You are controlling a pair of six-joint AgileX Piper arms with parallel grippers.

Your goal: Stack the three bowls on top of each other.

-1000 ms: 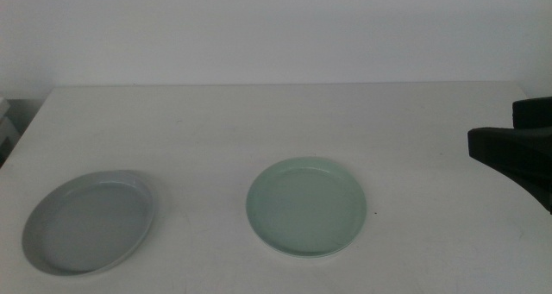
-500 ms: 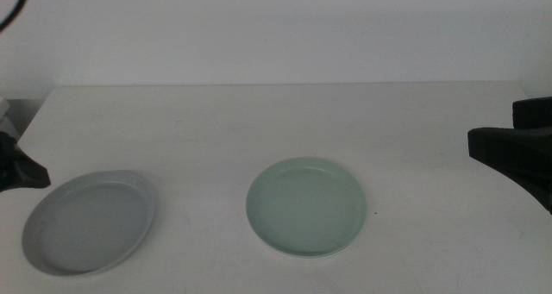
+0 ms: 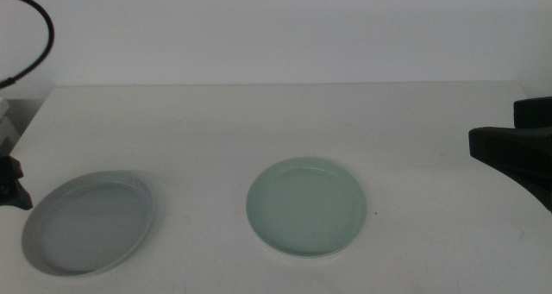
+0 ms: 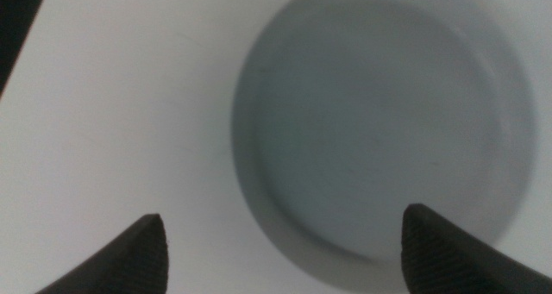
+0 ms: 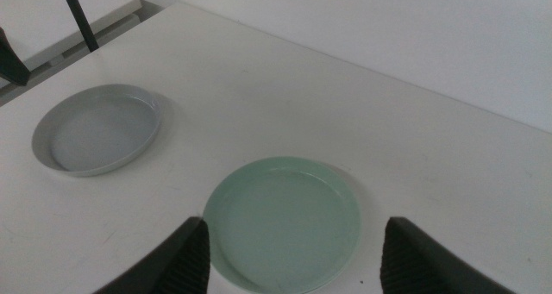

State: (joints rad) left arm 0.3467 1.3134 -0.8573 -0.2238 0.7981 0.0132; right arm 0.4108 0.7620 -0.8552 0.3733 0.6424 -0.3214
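Observation:
Two of the bowls show. The light grey-blue bowl [image 3: 89, 223] [image 5: 97, 128] lies at the table's front left, with a paler rim edge along its far side. The pale green bowl [image 3: 306, 206] [image 5: 285, 221] lies alone in the middle. My left gripper [image 3: 12, 190] is at the left edge beside the grey-blue bowl. In its wrist view the left gripper [image 4: 283, 216] is open, jaws wide apart, over the grey-blue bowl [image 4: 379, 121]. My right gripper [image 3: 509, 152] waits at the right edge. The right gripper [image 5: 295, 227] is open and holds nothing.
The white table [image 3: 285, 121] ends at a plain wall behind. A dark cable [image 3: 41, 35] loops in at the upper left. Past the table's left edge stands a second white surface [image 5: 43, 18].
The left gripper came in at the left edge beside the grey-blue bowl, then drew lower and further left. A cable loop appeared at the upper left. Bowls and right arm stayed still.

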